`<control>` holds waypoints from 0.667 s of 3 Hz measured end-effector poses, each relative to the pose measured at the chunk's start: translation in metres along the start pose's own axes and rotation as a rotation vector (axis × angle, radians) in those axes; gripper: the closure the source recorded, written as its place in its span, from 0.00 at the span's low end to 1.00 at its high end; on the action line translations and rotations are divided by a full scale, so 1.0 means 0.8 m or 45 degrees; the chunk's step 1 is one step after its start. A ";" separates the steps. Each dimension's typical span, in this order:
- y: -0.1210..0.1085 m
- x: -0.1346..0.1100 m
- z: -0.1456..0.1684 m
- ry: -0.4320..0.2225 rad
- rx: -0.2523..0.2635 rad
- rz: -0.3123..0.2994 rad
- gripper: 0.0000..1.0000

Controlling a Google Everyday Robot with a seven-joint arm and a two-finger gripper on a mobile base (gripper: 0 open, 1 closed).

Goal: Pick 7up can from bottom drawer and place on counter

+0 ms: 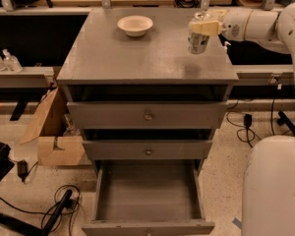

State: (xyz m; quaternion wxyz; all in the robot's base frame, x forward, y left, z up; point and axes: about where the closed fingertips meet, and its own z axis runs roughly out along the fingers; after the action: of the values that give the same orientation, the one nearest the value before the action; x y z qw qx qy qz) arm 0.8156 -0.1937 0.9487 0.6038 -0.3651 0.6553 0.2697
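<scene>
With the bottom drawer pulled open below, the robot's gripper holds the 7up can over the right rear part of the counter. Its pale fingers are pinched on the can just under the top rim. The arm reaches in from the right side of the scene. The can hangs upright, and a soft shadow on the grey slab just in front of it suggests it is not yet set down, though whether its base touches the surface is hard to tell. A white bowl sits well apart to the left, near the back of the counter. The pick appears done, and placing is the step in hand. The next move calls for lowering the can straight down until it rests flat, away from the right edge, then spreading the fingers and pulling away without tipping it.
</scene>
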 end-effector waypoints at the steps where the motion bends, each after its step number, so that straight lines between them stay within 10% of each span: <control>1: -0.014 0.060 0.008 0.050 0.021 0.009 0.97; 2: -0.014 0.058 0.008 0.050 0.020 0.009 0.74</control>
State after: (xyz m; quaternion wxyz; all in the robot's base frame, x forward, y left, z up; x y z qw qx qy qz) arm 0.8283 -0.2027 0.9031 0.5928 -0.3633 0.6703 0.2594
